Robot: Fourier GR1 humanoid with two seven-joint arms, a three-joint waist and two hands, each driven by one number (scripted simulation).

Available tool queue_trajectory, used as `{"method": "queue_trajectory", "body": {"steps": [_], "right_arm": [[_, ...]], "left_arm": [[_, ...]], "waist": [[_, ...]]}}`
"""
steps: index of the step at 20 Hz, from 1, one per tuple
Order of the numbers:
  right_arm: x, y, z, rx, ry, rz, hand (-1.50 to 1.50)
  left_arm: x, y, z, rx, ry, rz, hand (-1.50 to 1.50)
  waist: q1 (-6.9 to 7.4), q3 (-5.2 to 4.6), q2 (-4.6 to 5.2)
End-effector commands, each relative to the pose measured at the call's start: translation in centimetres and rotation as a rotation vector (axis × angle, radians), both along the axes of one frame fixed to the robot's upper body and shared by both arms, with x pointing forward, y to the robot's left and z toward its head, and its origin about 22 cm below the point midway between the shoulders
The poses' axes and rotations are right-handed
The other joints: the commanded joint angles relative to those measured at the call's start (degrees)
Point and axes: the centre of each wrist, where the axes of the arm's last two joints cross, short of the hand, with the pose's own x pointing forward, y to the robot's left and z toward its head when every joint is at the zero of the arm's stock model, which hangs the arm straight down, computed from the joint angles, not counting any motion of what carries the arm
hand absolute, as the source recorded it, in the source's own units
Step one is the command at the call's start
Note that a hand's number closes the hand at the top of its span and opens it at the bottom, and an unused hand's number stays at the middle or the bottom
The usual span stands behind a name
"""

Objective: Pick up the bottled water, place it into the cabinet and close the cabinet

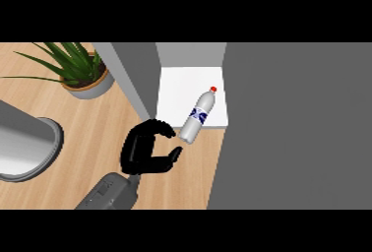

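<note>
Black hand [149, 147], on a grey forearm rising from the lower edge: mine, though which side I cannot tell, as only one arm shows. Fingers curled in a hook, thumb set apart, nothing between them; fingertips just beside the base of the bottled water [198, 115], contact not clear.

Wooden counter [80, 128]: pale planks under the hand.

Bottled water: clear, blue label, red cap. Lying tilted, cap away from me, body on the white cabinet shelf [178, 86], base overhanging the shelf's front edge toward the counter. Judged not yet fully inside.

Cabinet door [298, 128]: broad grey panel at right, standing open. Closing not yet done.

Risks, as I judge them: the overhanging base may block the door or be struck by it; a bottle on its side may roll off the lip; a push from hooked fingers could skew it rather than seat it.

Potted plant [80, 66] and grey round vessel [25, 147]: left, well apart.
</note>
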Motion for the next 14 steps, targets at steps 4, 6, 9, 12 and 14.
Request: {"method": "queue_trajectory", "body": {"steps": [4, 6, 9, 12, 14], "right_arm": [[-1.2, 2.7, 3.1, -0.13, -0.107, 0.064, 1.5], [-2.3, 4.1, 3.4, -0.14, -0.088, 0.142, 1.5], [-2.9, 6.0, 3.1, -0.095, -0.02, 0.212, 1.5], [-2.6, 6.9, 2.9, -0.047, -0.029, 0.236, 1.5], [-3.0, 7.5, 2.7, -0.034, -0.003, 0.273, 1.5]], "left_arm": [[-3.2, 3.0, 1.2, -0.031, 0.022, -0.11, -1.5], [-4.0, 5.2, 0.5, -0.019, 0.012, -0.081, -1.5], [-5.6, 7.8, 0.7, -0.013, -0.004, -0.04, -1.5], [-7.7, 9.9, 1.7, 0.02, -0.017, -0.006, -1.5], [-8.6, 12.9, 1.9, 0.06, -0.01, 0.033, -1.5]], "waist": [[0.95, 0.01, -0.04], [0.46, -0.04, -0.12], [0.61, -0.1, -0.17], [1.46, -0.08, -0.35], [1.18, -0.12, -0.56]]}}
